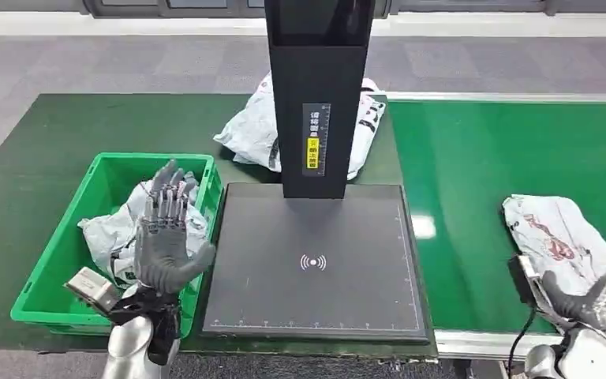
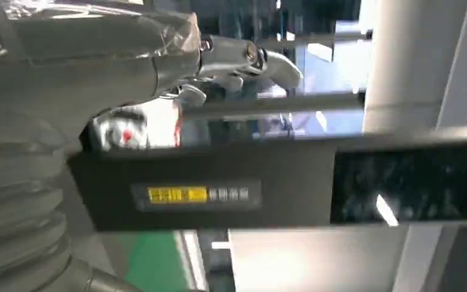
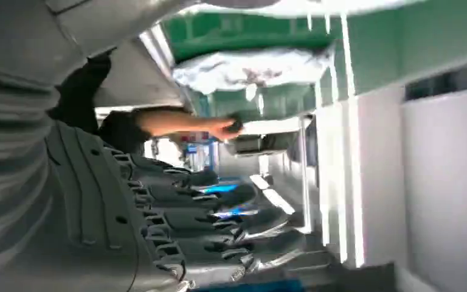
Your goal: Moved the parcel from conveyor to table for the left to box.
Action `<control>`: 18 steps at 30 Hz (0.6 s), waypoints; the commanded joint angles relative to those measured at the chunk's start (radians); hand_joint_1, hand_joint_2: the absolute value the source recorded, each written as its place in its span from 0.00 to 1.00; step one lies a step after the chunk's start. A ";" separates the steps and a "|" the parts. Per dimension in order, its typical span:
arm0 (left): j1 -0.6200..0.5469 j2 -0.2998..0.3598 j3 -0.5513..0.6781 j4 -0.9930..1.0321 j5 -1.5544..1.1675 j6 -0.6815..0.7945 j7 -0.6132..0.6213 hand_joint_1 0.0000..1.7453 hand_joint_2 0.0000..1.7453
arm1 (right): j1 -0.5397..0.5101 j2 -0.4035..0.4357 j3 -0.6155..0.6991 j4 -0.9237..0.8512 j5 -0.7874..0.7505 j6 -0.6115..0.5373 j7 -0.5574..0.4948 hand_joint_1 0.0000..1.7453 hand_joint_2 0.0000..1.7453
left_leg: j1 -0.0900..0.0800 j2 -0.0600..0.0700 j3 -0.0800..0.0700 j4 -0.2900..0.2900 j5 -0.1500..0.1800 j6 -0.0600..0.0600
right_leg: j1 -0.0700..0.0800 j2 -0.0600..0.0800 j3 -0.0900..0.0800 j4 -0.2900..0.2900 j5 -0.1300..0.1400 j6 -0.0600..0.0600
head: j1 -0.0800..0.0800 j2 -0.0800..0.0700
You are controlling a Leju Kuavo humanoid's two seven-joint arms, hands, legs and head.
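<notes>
Nearest the camera in the head view, the left hand [image 1: 162, 245] is raised upright over the green bin [image 1: 57, 272], palm showing, fingers [image 1: 170, 193] spread apart and nothing gripped. In the left wrist view the same hand [image 2: 231, 61] is seen with fingers extended and empty, in front of the black post. At the lower right corner the right hand [image 1: 604, 296] is held at the near edge of the conveyor [image 1: 481, 158] — fingers apart, nothing clasped — and its palm is placed just beside the near end of the parcel [image 1: 556, 233]; whether it is touched cannot be told. In the right wrist view the right hand's fingers [image 3: 219, 225] are seen stretched out, side by side, with no object between them.

The parcel, a crumpled white bag with reddish print, is laid on the green conveyor belt at the right, not yet on the tabletop [image 1: 24, 150]. It is also seen in the right wrist view [image 3: 249, 70], lying on the green belt.

Between the two hands the black scanner plate [image 1: 316, 264] is set flat, a wireless mark at its middle. In the bin a second white bag [image 1: 114, 233] is seen, partly hidden behind the left hand.

Farther back the black post [image 1: 319, 95] is stood at the plate's far edge, a yellow label on its face — and behind it a third white bag [image 1: 256, 126] is lying on the dark green tabletop.
</notes>
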 commanded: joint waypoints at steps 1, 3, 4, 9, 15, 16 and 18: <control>0.052 -0.021 -0.035 0.072 0.013 0.000 0.006 0.00 1.00 | -0.051 -0.012 -0.111 0.149 0.047 0.002 -0.005 0.00 1.00 | 0.001 0.000 0.003 -0.002 0.000 0.000 | 0.001 0.000 0.004 -0.002 -0.001 -0.001 | 0.000 0.000; 0.050 -0.021 -0.036 0.074 0.013 -0.001 0.006 0.00 1.00 | -0.048 -0.011 -0.111 0.146 0.047 0.002 -0.001 0.00 1.00 | 0.001 0.001 0.003 -0.002 0.000 0.000 | 0.001 0.001 0.003 -0.002 0.000 -0.001 | 0.000 0.000; 0.049 -0.021 -0.036 0.074 0.013 -0.001 0.006 0.00 1.00 | -0.050 -0.012 -0.111 0.151 0.047 0.002 0.001 0.00 1.00 | 0.001 0.002 0.005 -0.004 0.000 0.000 | 0.002 0.002 0.005 -0.004 0.000 -0.001 | 0.000 0.000; 0.048 -0.019 -0.035 0.077 0.015 -0.004 0.006 0.00 1.00 | -0.064 -0.021 -0.101 0.186 0.037 0.002 0.013 0.00 1.00 | 0.001 0.003 0.004 -0.003 0.000 0.000 | 0.001 0.002 0.004 -0.003 0.000 -0.001 | 0.000 0.000; 0.039 -0.015 -0.039 0.098 0.022 -0.010 0.001 0.00 1.00 | -0.168 -0.061 -0.160 0.399 0.004 0.002 -0.048 0.00 1.00 | 0.001 0.004 0.005 -0.004 0.000 0.000 | 0.001 0.004 0.005 -0.004 0.000 -0.001 | 0.000 0.000; 0.039 -0.015 -0.039 0.098 0.022 -0.010 0.001 0.00 1.00 | -0.168 -0.061 -0.160 0.399 0.004 0.002 -0.048 0.00 1.00 | 0.001 0.003 0.003 -0.002 0.000 0.000 | 0.001 0.003 0.003 -0.002 0.000 -0.001 | 0.000 0.000; 0.039 -0.015 -0.039 0.098 0.022 -0.010 0.001 0.00 1.00 | -0.168 -0.061 -0.160 0.399 0.004 0.002 -0.048 0.00 1.00 | 0.001 0.004 0.004 -0.003 0.000 0.000 | 0.001 0.003 0.004 -0.003 0.000 -0.002 | 0.000 0.000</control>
